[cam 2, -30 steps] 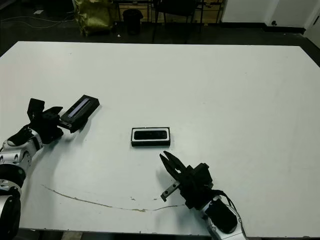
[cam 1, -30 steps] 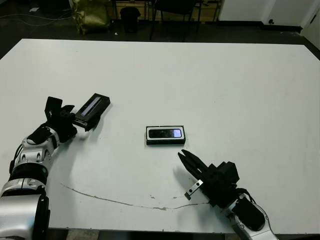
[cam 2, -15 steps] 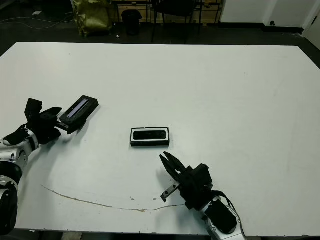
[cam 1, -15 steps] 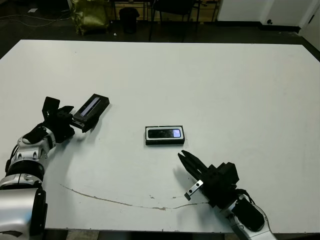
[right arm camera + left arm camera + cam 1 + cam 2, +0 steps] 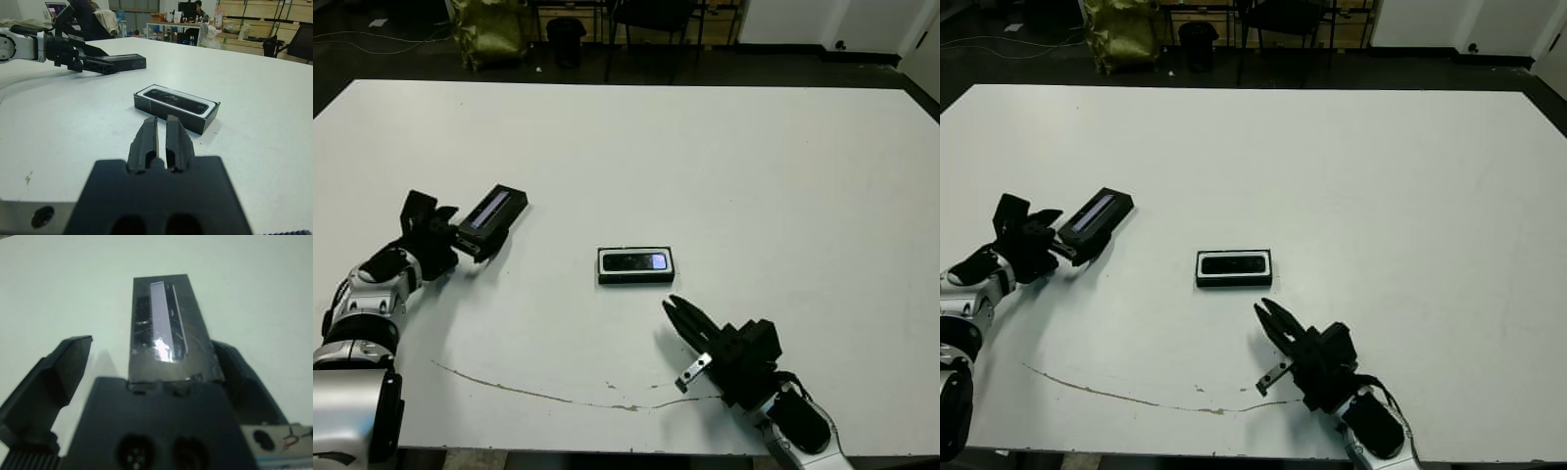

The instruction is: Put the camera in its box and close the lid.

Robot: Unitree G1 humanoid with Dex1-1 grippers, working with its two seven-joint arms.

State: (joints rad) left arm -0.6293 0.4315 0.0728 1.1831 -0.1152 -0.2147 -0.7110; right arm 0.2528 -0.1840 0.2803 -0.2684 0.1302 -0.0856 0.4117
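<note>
The camera [image 5: 628,261] lies inside the white-lined box [image 5: 636,279] at the middle of the table [image 5: 754,176]. The lid [image 5: 494,213], pale strip up, is at the left with its near end between the fingers of my left gripper [image 5: 453,238]. In the left wrist view the lid [image 5: 164,328] touches one finger [image 5: 239,377]. A gap shows between it and the other finger [image 5: 63,367], so that gripper stands open. My right gripper [image 5: 674,305] is near the front edge, just short of the box, shut and empty, pointing at the box [image 5: 176,105].
A thin brown crack line [image 5: 538,394] runs along the table's front. A bag [image 5: 489,29] and chair legs stand beyond the far edge. People [image 5: 198,7] and desks show in the background of the right wrist view.
My left gripper has shifted slightly left and back again at the lid's near end; the lid has hardly moved. The right arm, box and camera are unchanged.
</note>
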